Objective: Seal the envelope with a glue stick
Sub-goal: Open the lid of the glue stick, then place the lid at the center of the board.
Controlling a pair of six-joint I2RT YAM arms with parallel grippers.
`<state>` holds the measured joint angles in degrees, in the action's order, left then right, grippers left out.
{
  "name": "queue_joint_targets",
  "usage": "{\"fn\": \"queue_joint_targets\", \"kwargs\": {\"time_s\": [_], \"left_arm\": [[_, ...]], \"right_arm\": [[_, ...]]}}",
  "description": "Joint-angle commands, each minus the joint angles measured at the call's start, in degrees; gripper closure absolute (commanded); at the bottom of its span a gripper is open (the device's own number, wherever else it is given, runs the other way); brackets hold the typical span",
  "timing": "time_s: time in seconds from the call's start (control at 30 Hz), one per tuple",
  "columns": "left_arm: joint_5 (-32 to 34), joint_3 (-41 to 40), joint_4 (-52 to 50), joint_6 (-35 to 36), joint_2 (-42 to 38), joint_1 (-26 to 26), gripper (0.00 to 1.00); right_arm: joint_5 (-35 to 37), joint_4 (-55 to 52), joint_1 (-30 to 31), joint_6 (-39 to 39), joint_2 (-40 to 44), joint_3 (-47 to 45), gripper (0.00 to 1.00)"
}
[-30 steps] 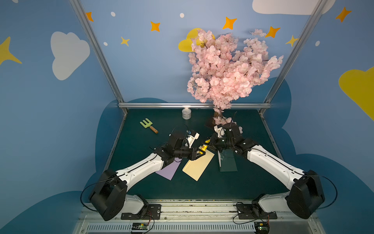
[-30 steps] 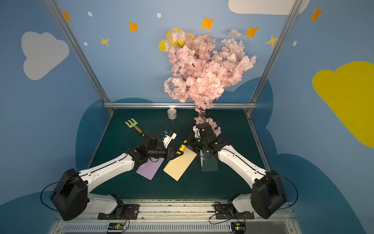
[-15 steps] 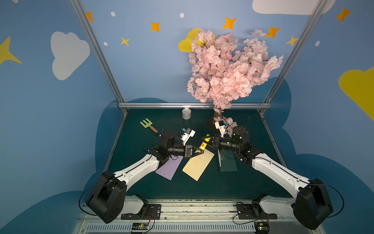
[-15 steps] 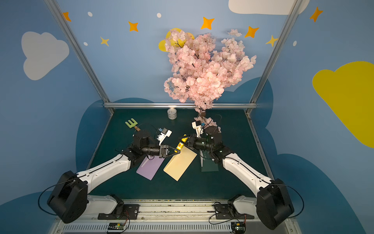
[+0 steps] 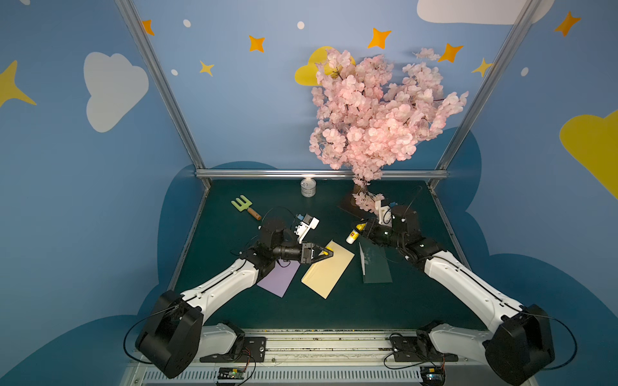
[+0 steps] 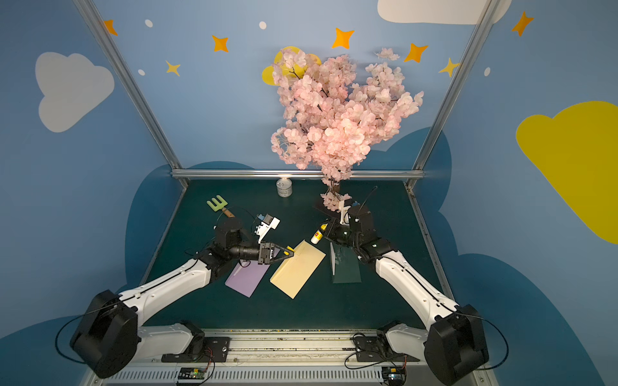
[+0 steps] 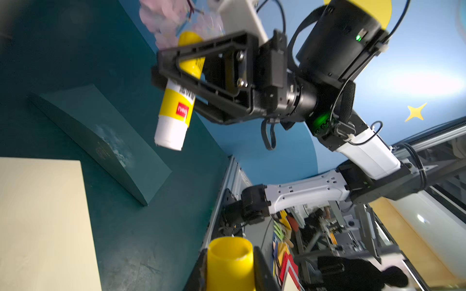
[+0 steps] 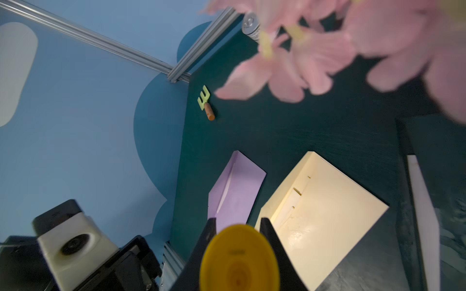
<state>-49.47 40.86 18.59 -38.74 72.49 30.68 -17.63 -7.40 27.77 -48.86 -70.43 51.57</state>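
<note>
The small yellow glue stick with a pale label band (image 7: 174,105) is clamped across its barrel by the right gripper (image 5: 363,231), whose jaws are closed firmly on it. It is held in the air, tilted, whitish end down, above the dark green tabletop (image 5: 334,310), near the far ends of the cream paper envelope (image 5: 329,270) and the dark green paper envelope (image 5: 378,270).

The short yellow cap (image 7: 230,259) is pinched in the left gripper (image 5: 326,253), jaws narrowly apart around it, over the cream envelope's far corner. Uncapping is judged done, so glue on a flap is due next.

Which envelope is meant cannot be told. The dark green one shows a pale strip along one edge, possibly an open flap.

The tip should be lowered gently and drawn lightly along the flap edge. The stick should be set nearer upright, so that glue rather than the plastic rim meets the paper. Thin paper is likely to slide, so steadying it may be needed.
</note>
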Motion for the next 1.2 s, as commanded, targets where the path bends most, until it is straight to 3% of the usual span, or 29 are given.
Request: {"fn": "queue_joint_targets", "kwargs": {"time_s": [0.0, 0.17, 0.43, 0.77, 0.97, 1.17], "left_arm": [[11.59, -1.51, -2.99, 6.35, -1.79, 2.06, 0.97], [33.11, -4.83, -1.31, 10.01, -0.62, 9.82, 0.97], [54.32, -1.37, 0.5, 12.9, 10.96, 21.21, 0.97], [69.92, 6.21, 1.62, 8.06, 26.77, 32.93, 0.97], [73.59, 5.49, 11.2, 5.68, 34.15, 36.62, 0.97], [74.26, 5.93, 10.3, 2.08, 37.02, 37.44, 0.97]], "right_arm": [[2.31, -5.71, -0.18, 0.89, -0.44, 2.55, 1.0], [1.96, -9.34, -0.25, 3.24, -0.39, 4.09, 1.0], [1.17, -21.45, -1.07, 9.18, 3.17, 7.67, 1.0], [-0.59, -24.14, -6.44, 10.25, 12.82, 2.13, 1.0], [-4.01, -24.26, -8.86, 10.19, 16.21, -0.89, 1.0], [-4.87, -24.28, -9.49, 10.28, 20.09, -4.06, 1.0]]}}
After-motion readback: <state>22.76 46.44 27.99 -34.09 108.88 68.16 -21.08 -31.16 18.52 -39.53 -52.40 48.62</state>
